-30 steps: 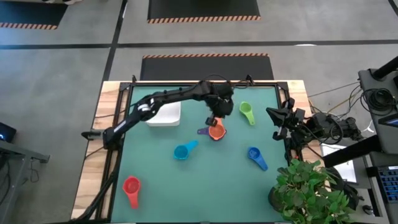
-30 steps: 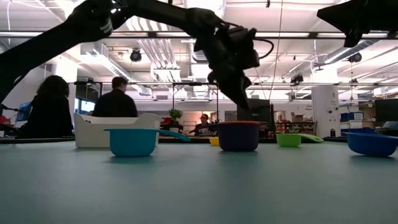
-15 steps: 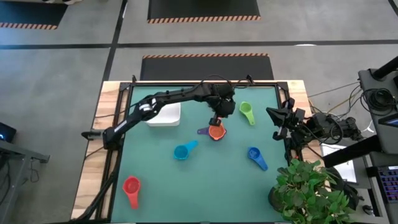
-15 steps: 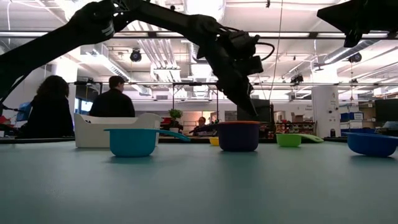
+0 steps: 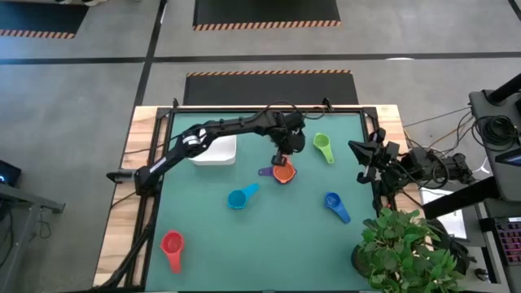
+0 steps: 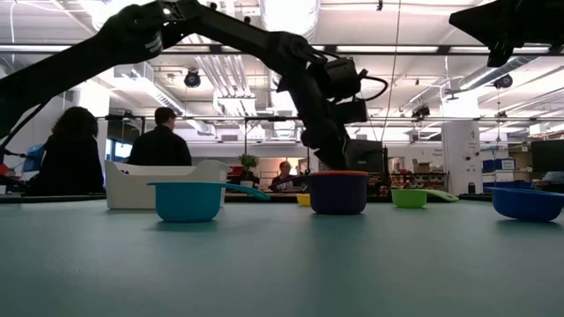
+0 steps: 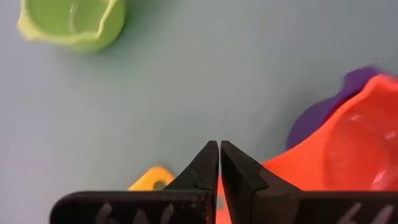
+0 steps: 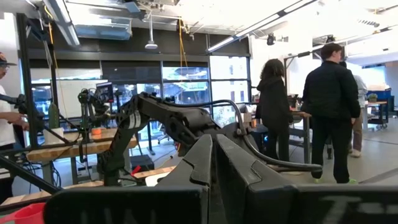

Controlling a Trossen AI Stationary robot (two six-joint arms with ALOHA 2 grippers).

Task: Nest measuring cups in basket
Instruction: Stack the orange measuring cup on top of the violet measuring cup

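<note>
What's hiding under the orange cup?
The orange cup sits inside a purple cup, whose handle pokes out at one side. In the left wrist view a bit of yellow cup peeks out nearby. The purple cup's inside is covered.

two dark arms, near-black jointed links, matte. left arm (image 5: 220,130): pale grey band on one link, thin black cable looping off bulky wrist block. left gripper (image 7: 219,163): two black wedge fingers, ribbed moulded base. right arm (image 5: 383,159): black, angular, cable bundle trailing behind. right gripper (image 8: 212,160): same dark tapered fingers.
</note>
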